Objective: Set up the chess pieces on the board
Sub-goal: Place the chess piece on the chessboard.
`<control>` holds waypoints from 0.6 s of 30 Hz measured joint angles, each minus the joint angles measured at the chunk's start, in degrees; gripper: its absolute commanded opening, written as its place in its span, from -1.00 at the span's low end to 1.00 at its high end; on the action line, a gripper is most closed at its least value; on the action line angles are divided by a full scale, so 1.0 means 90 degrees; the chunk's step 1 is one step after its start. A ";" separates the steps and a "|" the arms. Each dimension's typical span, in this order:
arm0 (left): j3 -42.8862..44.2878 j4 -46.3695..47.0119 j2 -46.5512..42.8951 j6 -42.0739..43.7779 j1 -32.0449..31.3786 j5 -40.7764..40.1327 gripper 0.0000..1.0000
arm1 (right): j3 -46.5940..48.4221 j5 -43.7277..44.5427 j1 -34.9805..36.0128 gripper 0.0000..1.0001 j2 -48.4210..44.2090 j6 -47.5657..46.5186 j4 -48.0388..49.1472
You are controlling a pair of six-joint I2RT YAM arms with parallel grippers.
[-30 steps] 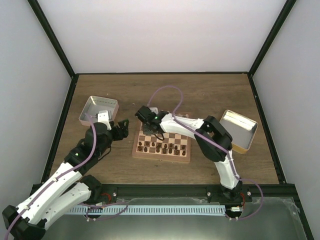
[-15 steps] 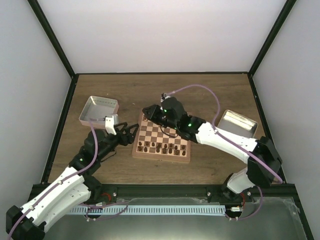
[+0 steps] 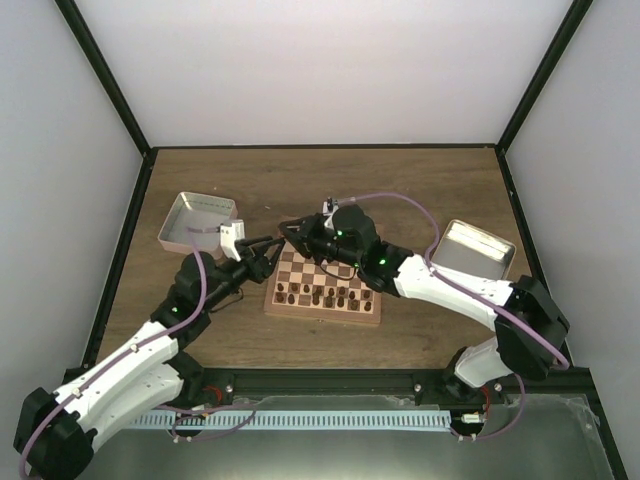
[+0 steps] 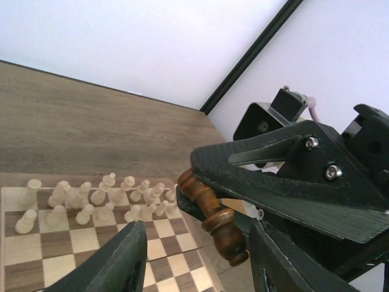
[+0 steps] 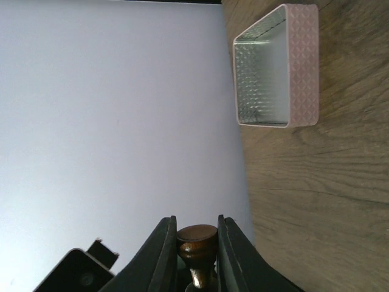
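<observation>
Top external view: the board [image 3: 323, 288] lies mid-table, with dark chess pieces [image 3: 318, 296] along its near rows. At its 10 o'clock corner the left gripper [image 3: 270, 247] faces the right gripper [image 3: 295, 232]. Left wrist view: the left fingers [image 4: 130, 261] stand apart beneath a dark brown piece [image 4: 214, 216], and cream pieces [image 4: 79, 198] stand on the board at 9 o'clock. Right wrist view: the right gripper is clamped on that dark brown piece, and a metal tray [image 5: 304, 61] lies at 1 o'clock.

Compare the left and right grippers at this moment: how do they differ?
The right gripper is shut on a dark piece; the left gripper is open and empty. The right one reaches in over the board; the left sits just off its left edge. Both meet near the board's far left corner.
</observation>
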 measured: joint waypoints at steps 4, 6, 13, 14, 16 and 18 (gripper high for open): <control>0.0005 0.0221 0.0041 -0.0078 0.0000 0.0068 -0.09 | -0.0005 -0.0034 0.0000 -0.73 -0.0109 0.0255 0.0163; 0.0012 0.0347 0.0131 -0.0129 0.0000 0.0136 -0.15 | -0.0005 -0.0053 0.0000 -0.73 -0.0117 0.0345 0.0236; 0.0012 0.0442 0.0248 -0.0189 -0.0002 0.0270 -0.34 | -0.0087 -0.0095 0.0000 -0.73 -0.0117 0.0520 0.0313; 0.0012 0.0449 0.0248 -0.0177 -0.0002 0.0270 -0.38 | -0.0087 -0.0095 0.0000 -0.73 -0.0117 0.0525 0.0313; 0.0012 0.0452 0.0240 -0.0175 -0.0002 0.0267 -0.53 | -0.0090 -0.0095 0.0000 -0.73 -0.0117 0.0542 0.0313; 0.0017 0.0454 0.0236 -0.0143 -0.0010 0.0270 -0.66 | -0.0100 -0.0095 -0.0002 -0.73 -0.0117 0.0563 0.0313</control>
